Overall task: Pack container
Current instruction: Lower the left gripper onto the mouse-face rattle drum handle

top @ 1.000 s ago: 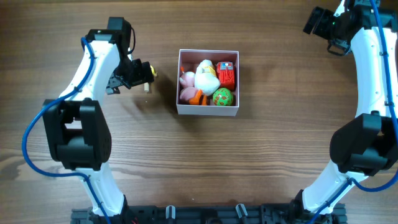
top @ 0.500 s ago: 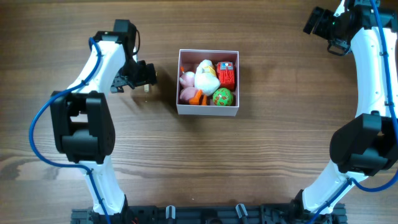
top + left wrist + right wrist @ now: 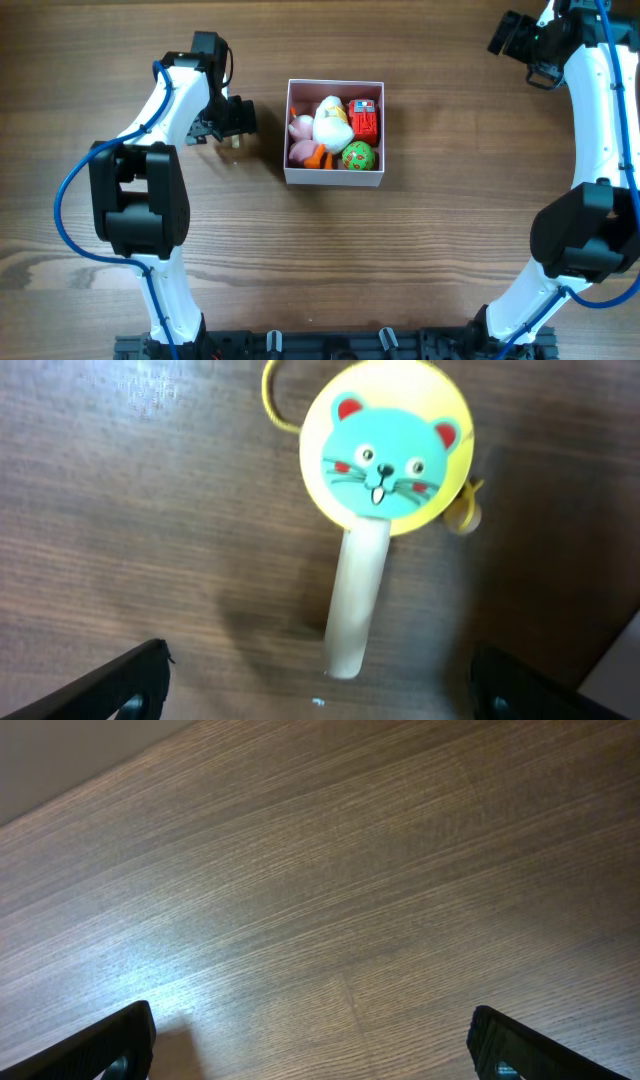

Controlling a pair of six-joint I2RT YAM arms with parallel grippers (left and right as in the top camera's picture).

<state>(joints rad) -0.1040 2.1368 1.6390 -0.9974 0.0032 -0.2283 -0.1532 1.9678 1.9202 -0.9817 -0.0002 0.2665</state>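
Note:
The container [image 3: 333, 178], a white-walled square box, sits mid-table and holds a white duck [image 3: 331, 122], a pink toy [image 3: 300, 132], a red toy [image 3: 364, 118], a green egg [image 3: 358, 155] and an orange piece [image 3: 320, 157]. A rattle toy lies on the table left of it: a yellow disc with a teal mouse face [image 3: 386, 450] and a pale wooden handle [image 3: 355, 600]. My left gripper [image 3: 236, 118] is open and empty, fingers [image 3: 320, 690] spread on either side of the handle's end, above it. My right gripper [image 3: 510, 35] is open and empty at the far right corner.
The right wrist view shows only bare wood between the fingers [image 3: 310, 1045]. A yellow cord loop [image 3: 272, 400] and a small bead [image 3: 462, 515] hang off the rattle's disc. The table's far edge runs just behind the right gripper.
My left gripper has moved right, toward the container, and now covers the rattle in the overhead view. The right arm has not moved.

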